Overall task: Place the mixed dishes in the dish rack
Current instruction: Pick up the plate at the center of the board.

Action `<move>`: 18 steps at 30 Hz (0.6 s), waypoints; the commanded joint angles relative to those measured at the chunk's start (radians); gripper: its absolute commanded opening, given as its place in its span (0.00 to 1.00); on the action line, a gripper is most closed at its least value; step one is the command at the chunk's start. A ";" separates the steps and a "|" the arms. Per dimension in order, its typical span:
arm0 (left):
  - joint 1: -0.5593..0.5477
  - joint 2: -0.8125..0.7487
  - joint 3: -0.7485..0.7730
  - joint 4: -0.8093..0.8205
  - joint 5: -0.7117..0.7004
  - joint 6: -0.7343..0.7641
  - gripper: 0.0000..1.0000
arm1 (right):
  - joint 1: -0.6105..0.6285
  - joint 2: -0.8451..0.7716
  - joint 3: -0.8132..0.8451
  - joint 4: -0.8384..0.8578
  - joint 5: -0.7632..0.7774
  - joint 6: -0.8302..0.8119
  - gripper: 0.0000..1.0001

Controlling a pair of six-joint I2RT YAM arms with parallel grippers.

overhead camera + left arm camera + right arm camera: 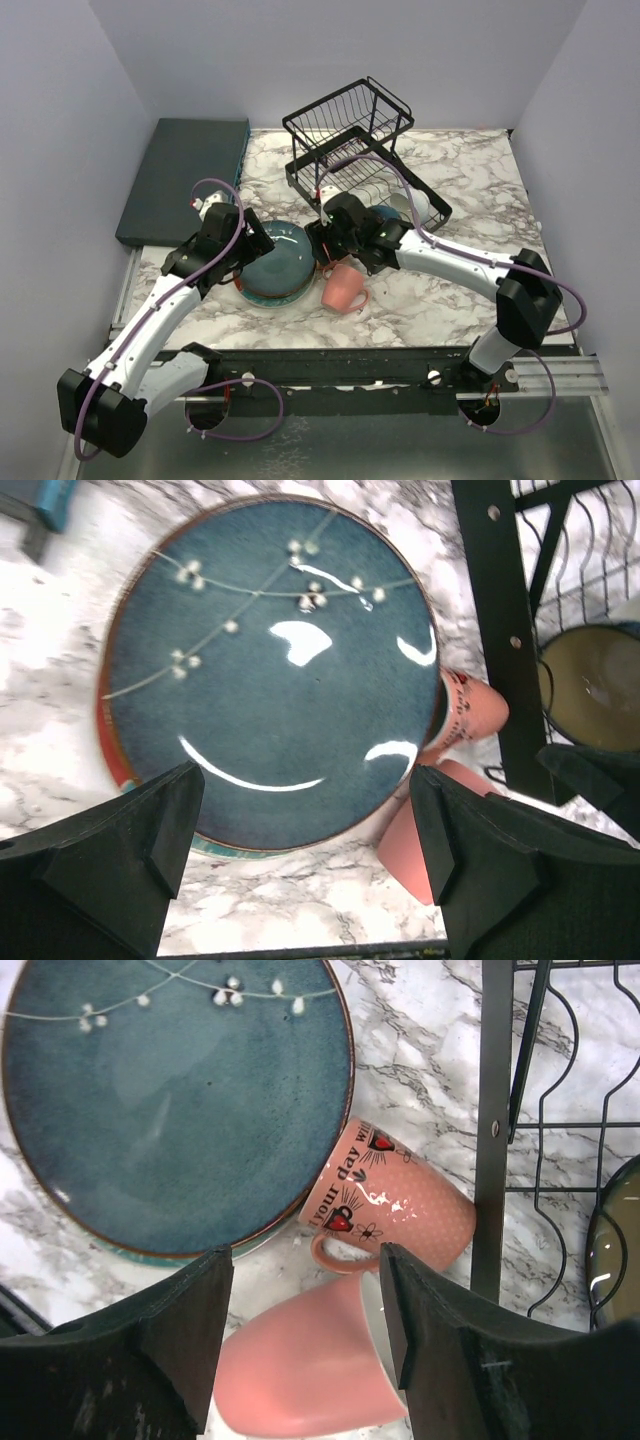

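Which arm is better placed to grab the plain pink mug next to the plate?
Right. The right pincer, open, hangs directly over the plain mug, close beside the rack. The left pincer is open over the teal plate instead.

- Pale lavender-grey walls (pixel 350 50) close the space in on three sides: back, left and right.
- A tabletop (pixel 480 190) with a white marble pattern and grey veins fills the middle.
- A dark teal flat slab (pixel 185 175) lies at the far left corner.
- A black rail (pixel 340 365) runs along the near edge — a silver aluminium bar (pixel 575 372) shows at its right end.
- A smooth grey surface (pixel 400 450) lies below the rail.
- The light is soft and even.
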 commanded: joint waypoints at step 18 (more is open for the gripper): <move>0.046 0.106 0.004 -0.128 -0.203 -0.018 0.72 | 0.005 0.210 0.219 0.036 0.077 -0.073 0.58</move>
